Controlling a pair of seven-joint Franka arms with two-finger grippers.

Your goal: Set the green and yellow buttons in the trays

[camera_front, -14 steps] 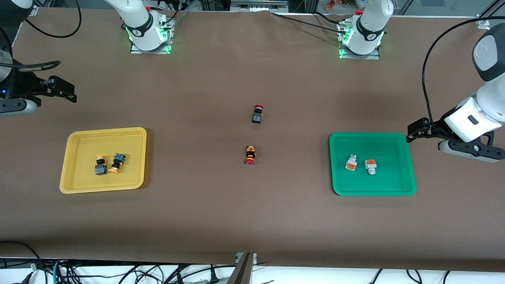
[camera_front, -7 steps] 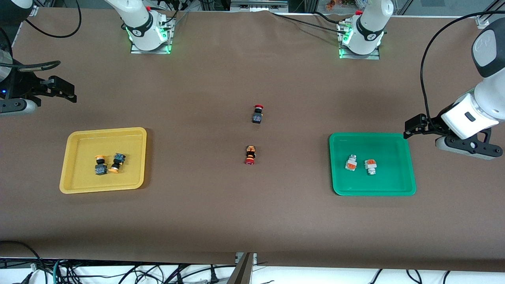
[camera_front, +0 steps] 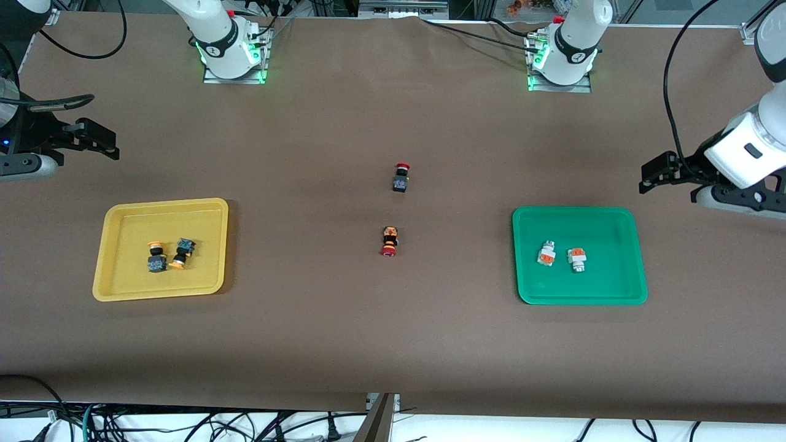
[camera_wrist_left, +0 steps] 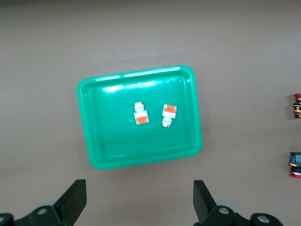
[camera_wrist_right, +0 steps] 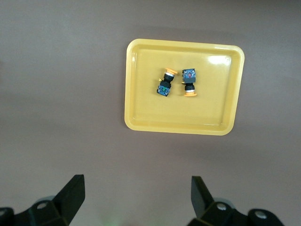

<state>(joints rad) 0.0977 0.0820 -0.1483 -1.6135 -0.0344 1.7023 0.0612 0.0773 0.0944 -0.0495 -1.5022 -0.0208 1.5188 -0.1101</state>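
Sorting looks done: both yellow-capped buttons (camera_front: pixel 166 255) lie side by side in the yellow tray (camera_front: pixel 123 212), which sits toward the right arm's end of the surface; both white-grey buttons (camera_front: pixel 560 256) lie in the green tray (camera_front: pixel 632 258) toward the left arm's end, a small gap between the pair. Two red-capped switches (camera_front: pixel 395 209) sit apart from each other at mid-surface, outside either tray, as they should. Right gripper (camera_front: pixel 98 142) hangs over the surface edge at its arm's end, jaws spread wide and empty per its wrist view (camera_wrist_right: pixel 134 200); left gripper (camera_front: pixel 656 176) hangs over the edge at its own end, near the green tray's corner toward the bases, jaws likewise apart w/ nothing btwn them (camera_wrist_left: pixel 138 202). Risks from here, as a judgement: an arm swinging low past a tray rim could nudge the tray or tip its contents; a needless grab at the red switches would spoil the sort; the left arm's cable, looping above the surface corner, could snag.
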